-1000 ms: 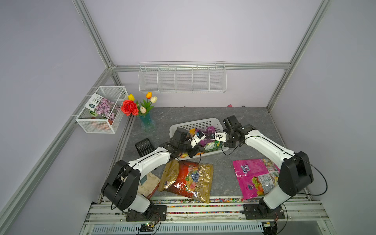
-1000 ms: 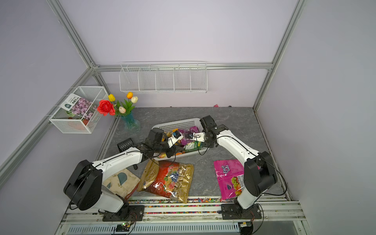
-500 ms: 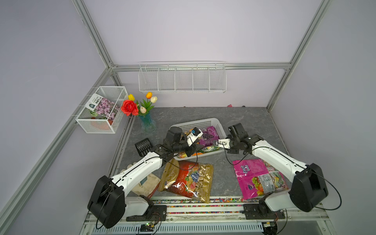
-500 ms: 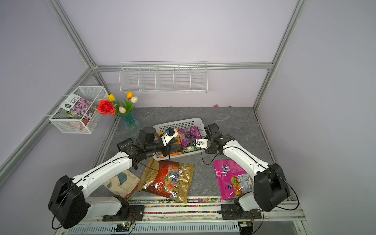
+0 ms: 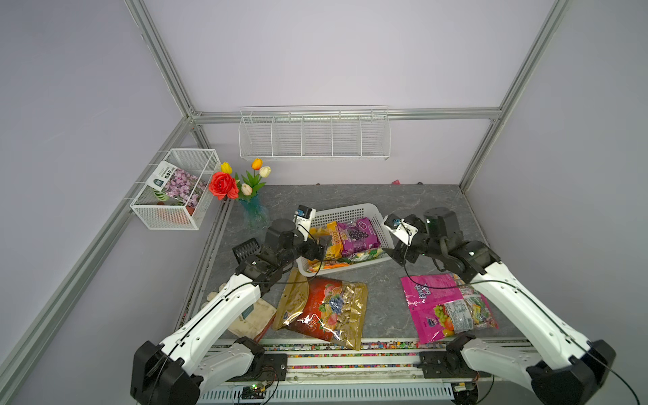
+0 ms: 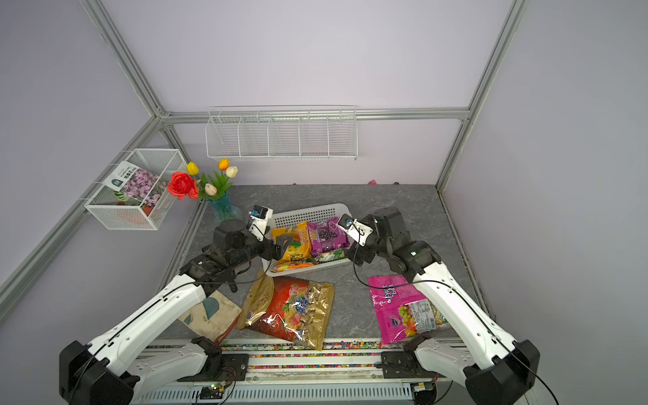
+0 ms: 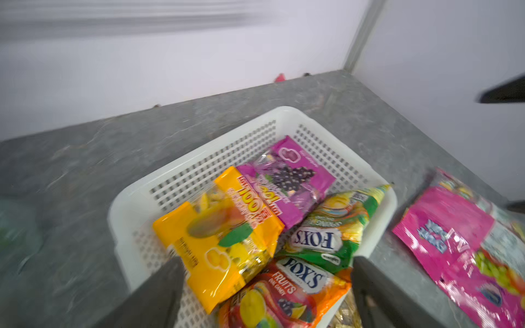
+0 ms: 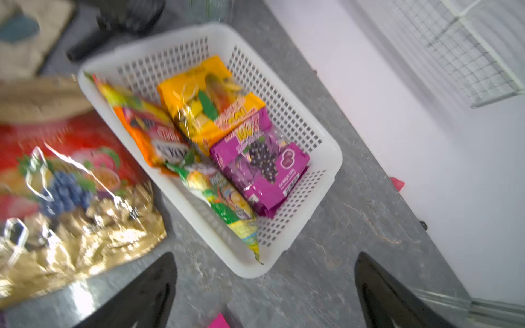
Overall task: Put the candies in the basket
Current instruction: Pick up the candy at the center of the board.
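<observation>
Basket (image 5: 342,214) holding four smaller candy bags (image 5: 357,235); gold-and-red bag (image 5: 324,308) and pink bag (image 5: 443,305) lie outside, not yet loaded; left gripper (image 7: 264,262) and right gripper (image 8: 265,257) spread, empty.

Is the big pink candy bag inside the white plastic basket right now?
No, the pink candy bag lies flat on the gray table, outside the basket and apart from it.

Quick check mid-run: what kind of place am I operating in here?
Most likely a staged robot test cell, not a real home or shop: plain lilac walls framed by aluminium posts, a grey stone-look tabletop, and props such as artificial flowers and a wall-hung wire rack.
</observation>
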Robot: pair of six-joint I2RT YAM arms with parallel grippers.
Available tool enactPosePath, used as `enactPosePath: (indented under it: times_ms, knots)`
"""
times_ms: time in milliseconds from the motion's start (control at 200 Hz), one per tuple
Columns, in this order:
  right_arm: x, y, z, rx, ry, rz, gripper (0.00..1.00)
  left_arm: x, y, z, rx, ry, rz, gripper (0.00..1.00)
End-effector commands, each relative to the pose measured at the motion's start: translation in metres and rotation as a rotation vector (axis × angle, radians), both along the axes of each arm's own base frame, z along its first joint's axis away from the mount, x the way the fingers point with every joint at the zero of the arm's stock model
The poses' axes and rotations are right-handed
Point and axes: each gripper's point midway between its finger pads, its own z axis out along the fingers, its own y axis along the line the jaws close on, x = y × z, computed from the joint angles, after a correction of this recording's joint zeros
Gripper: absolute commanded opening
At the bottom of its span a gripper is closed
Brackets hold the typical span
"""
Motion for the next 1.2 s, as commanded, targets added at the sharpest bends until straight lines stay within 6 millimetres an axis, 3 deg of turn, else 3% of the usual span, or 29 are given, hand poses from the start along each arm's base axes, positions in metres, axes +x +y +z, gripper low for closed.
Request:
enactPosePath:
  times_ms: [0, 65, 190, 355, 450, 710, 885, 1050, 1195]
  knots:
    - [-0.027, 0.03, -0.005, 0.283, 0.326, -0.006, 0.99, 0.003, 0.073, -0.017, -0.052, 0.152, 0.416, 1.0]
    - [-0.041, 0.039, -0.016, 0.308, 0.456, 0.003, 0.99, -0.006, 0.084, -0.029, -0.052, 0.223, 0.439, 1.0]
    - [-0.055, 0.048, -0.039, 0.386, 0.63, -0.14, 0.99, -0.026, 0.095, -0.052, -0.091, 0.341, 0.504, 1.0]
    - [-0.074, 0.056, -0.091, 0.504, 0.832, -0.421, 0.94, -0.054, 0.078, -0.092, -0.213, 0.512, 0.459, 1.0]
    - [-0.082, 0.05, -0.124, 0.57, 0.942, -0.617, 0.99, -0.068, 0.067, -0.11, -0.259, 0.584, 0.404, 1.0]
    - [-0.106, 0.07, -0.197, 0.674, 1.15, -0.694, 0.95, -0.091, 0.069, -0.152, -0.339, 0.694, 0.448, 1.0]
    - [-0.114, 0.092, -0.22, 0.721, 1.237, -0.665, 0.92, -0.095, 0.057, -0.163, -0.363, 0.764, 0.413, 1.0]
    - [-0.114, 0.103, -0.23, 0.795, 1.295, -0.626, 0.74, -0.099, 0.055, -0.179, -0.323, 0.816, 0.408, 1.0]
    - [-0.112, 0.111, -0.221, 0.835, 1.29, -0.562, 0.54, -0.102, 0.05, -0.187, -0.307, 0.858, 0.385, 1.0]
